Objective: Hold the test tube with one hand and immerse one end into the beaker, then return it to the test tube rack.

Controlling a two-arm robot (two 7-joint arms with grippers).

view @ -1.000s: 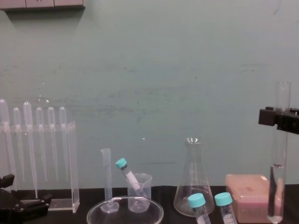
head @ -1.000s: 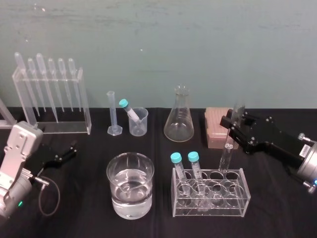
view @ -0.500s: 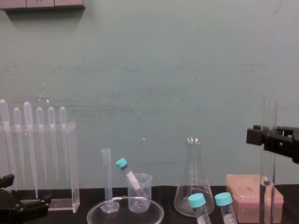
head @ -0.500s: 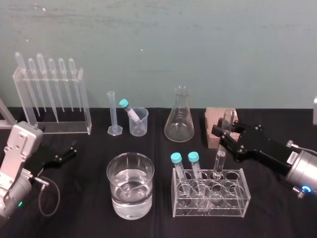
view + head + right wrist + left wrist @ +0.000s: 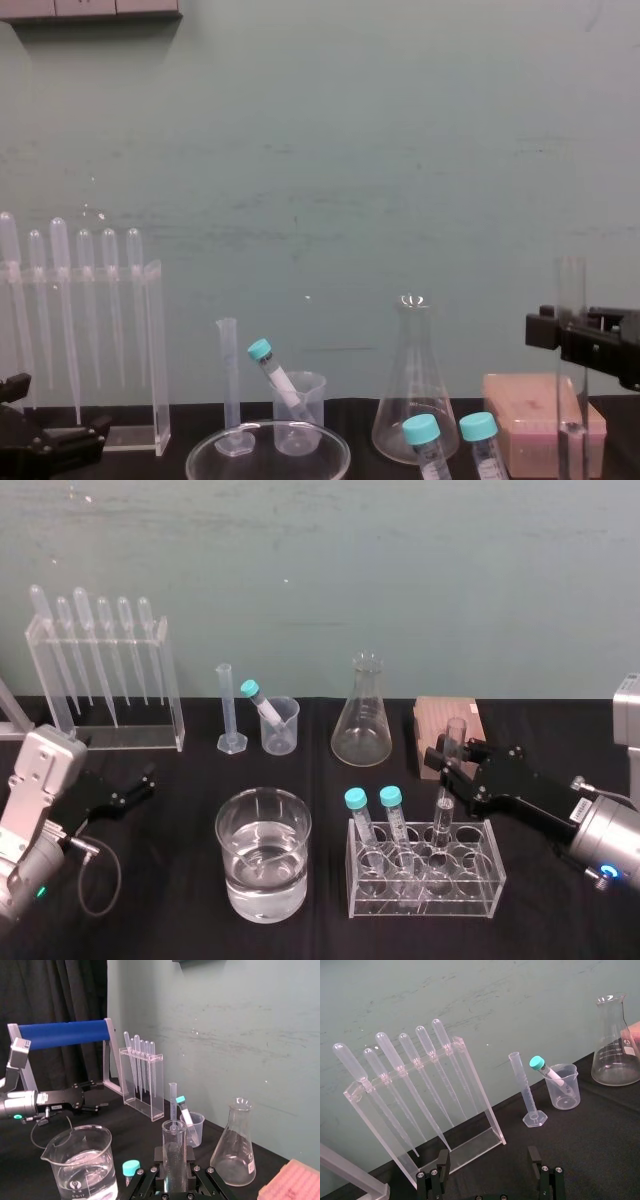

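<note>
1 test tube (image 5: 442,810) clamped in right gripper (image 5: 452,758); left gripper (image 5: 133,788) parked.

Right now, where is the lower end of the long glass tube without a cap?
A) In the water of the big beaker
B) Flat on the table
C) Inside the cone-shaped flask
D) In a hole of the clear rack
D: in the head view the right gripper holds the glass tube with its lower end in a hole of the clear rack, beside the two capped tubes; the beaker stands apart.
</note>
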